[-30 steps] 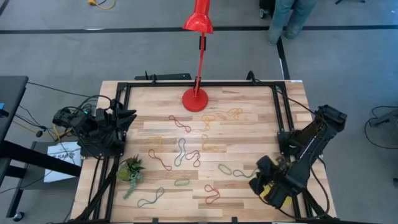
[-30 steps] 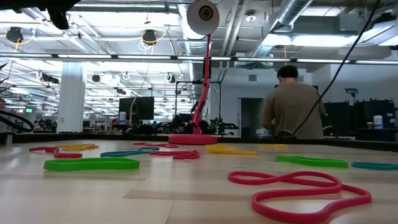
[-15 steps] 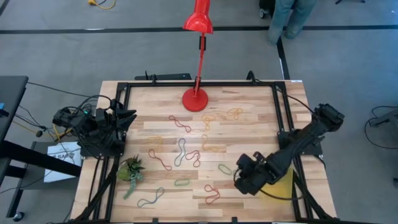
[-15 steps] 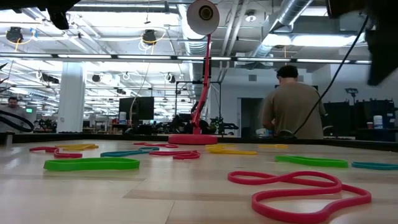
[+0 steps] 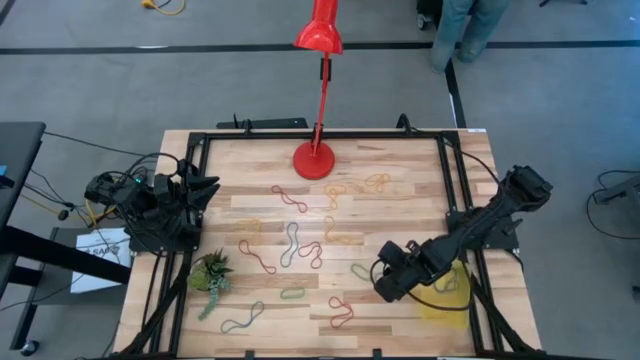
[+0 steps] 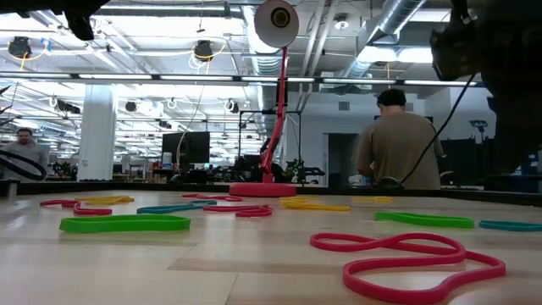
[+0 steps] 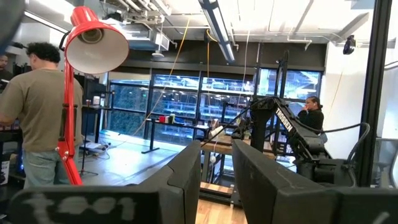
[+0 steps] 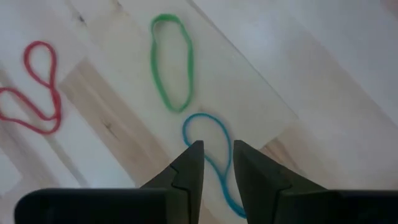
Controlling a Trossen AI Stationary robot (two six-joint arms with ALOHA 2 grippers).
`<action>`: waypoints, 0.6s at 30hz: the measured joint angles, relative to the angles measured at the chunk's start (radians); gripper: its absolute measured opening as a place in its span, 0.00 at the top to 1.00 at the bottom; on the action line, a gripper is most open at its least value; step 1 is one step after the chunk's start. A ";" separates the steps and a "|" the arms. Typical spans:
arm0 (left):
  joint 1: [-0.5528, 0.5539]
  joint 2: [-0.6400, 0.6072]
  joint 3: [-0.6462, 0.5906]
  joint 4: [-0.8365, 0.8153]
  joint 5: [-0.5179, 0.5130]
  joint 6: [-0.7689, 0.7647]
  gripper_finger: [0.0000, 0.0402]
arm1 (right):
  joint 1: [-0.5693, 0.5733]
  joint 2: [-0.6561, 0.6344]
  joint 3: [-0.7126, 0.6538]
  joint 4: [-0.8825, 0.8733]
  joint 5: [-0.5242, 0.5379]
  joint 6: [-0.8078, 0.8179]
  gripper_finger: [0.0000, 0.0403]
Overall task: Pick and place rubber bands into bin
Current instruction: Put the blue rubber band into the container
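The right pincer [image 8: 212, 163] hangs over the near right part of the counter [image 5: 400, 160], its fingers [image 8: 189, 165] slightly apart with a narrow gap and nothing between them. Straight under the tips lies a blue band [image 8: 211, 158], not touched as far as can be seen; a green band [image 8: 171, 62] lies just beyond it and a red band [image 8: 34, 87] farther off to one side. From above, this pincer [image 5: 388, 283] sits just beside the bin [image 5: 447, 292], which rests at the counter's near right corner by the black frame rail.

The other bands are scattered over the middle of the counter: red, yellow, orange, green and blue loops, among them a red one [image 5: 340, 312] near the front edge and a blue one [image 5: 242, 318] close to a small plant [image 5: 210, 275].

The left pincer [image 7: 214, 171] waits at the counter's left edge, lifted and pointing across the room, fingers a little apart and empty. A red lamp [image 5: 318, 110] stands at the far side. A person [image 6: 398, 140] stands beyond the counter.
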 joint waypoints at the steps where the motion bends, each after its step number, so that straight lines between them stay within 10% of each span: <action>1: 0.000 0.000 0.000 0.000 0.000 0.000 0.80 | 0.000 0.000 -0.009 0.001 0.000 0.000 0.80; 18: 0.000 0.000 0.000 0.000 0.000 0.001 0.80 | 0.000 0.000 -0.152 0.211 -0.025 0.015 0.80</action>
